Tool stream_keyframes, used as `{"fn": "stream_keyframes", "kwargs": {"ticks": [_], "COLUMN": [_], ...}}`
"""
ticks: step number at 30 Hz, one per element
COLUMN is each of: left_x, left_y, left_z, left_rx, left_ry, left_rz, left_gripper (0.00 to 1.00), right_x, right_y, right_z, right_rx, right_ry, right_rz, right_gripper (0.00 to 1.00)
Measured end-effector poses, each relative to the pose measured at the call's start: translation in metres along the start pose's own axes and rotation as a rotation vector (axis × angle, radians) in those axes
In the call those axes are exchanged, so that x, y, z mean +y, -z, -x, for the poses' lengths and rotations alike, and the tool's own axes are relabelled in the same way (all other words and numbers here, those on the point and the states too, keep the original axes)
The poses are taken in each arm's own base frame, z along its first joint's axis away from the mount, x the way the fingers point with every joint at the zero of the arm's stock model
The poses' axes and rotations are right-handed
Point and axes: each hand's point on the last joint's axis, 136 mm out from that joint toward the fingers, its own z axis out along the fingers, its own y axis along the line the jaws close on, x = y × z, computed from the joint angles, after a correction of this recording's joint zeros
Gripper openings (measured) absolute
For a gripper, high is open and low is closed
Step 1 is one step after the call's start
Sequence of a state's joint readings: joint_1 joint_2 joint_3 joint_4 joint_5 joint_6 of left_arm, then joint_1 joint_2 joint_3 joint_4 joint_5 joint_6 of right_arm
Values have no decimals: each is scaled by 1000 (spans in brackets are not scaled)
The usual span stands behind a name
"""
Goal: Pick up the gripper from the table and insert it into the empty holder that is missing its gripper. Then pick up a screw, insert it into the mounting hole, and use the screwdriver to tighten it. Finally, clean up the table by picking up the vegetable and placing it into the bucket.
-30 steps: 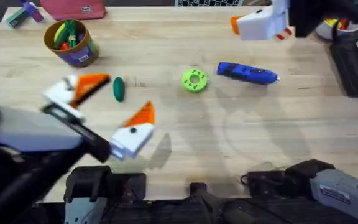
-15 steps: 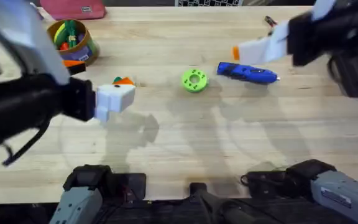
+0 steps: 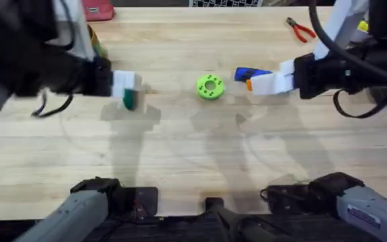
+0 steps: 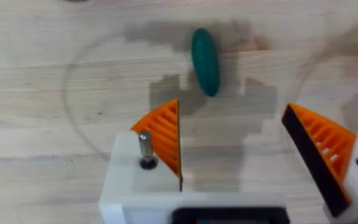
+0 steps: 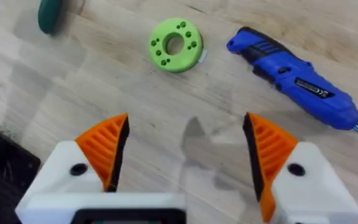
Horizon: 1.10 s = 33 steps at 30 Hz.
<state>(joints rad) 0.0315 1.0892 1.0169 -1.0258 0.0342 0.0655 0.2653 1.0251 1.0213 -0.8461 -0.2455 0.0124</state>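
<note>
The dark green vegetable (image 4: 205,61) lies on the wood just ahead of my left gripper (image 4: 235,149), which is open above the table, its orange ribbed pads (image 4: 165,134) empty. From overhead, the left gripper (image 3: 125,84) hovers at the vegetable (image 3: 129,101). My right gripper (image 5: 185,155) is open too and holds nothing. It hangs over the near end of the blue screwdriver (image 5: 294,78), and overhead the right gripper (image 3: 269,83) covers part of the screwdriver (image 3: 250,72). A sliver of the bucket (image 3: 94,42) shows beside the left arm. The once loose orange gripper sits in its holder on my left gripper.
A lime-green ring with holes (image 3: 210,87) sits mid-table between the two grippers. Red-handled pliers (image 3: 301,28) lie at the far right. A pink case (image 3: 98,9) rests at the far edge. A small screw (image 4: 145,148) stands on the left finger block.
The left arm swung up and across, bringing its gripper over the vegetable and hiding most of the bucket. The right gripper came down toward the near side, onto the screwdriver's end.
</note>
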Motion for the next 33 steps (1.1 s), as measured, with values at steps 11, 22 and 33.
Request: {"fn": "stream_keyframes", "kwargs": {"ticks": [11, 22, 33], "left_x": [19, 15, 20], "left_y": [-98, -145, -149], "left_z": [-14, -24, -16], "left_rx": [290, 374, 354], "left_ry": [132, 178, 191], "left_rz": [51, -1, 12], "left_gripper": [985, 985, 317], "right_x": [0, 0, 0], "right_y": [0, 0, 0], "right_z": [-6, -6, -6], "right_rx": [24, 24, 24], "right_ry": [-10, -11, -14], "right_rz": [0, 0, 0], "right_gripper": [994, 994, 994]}}
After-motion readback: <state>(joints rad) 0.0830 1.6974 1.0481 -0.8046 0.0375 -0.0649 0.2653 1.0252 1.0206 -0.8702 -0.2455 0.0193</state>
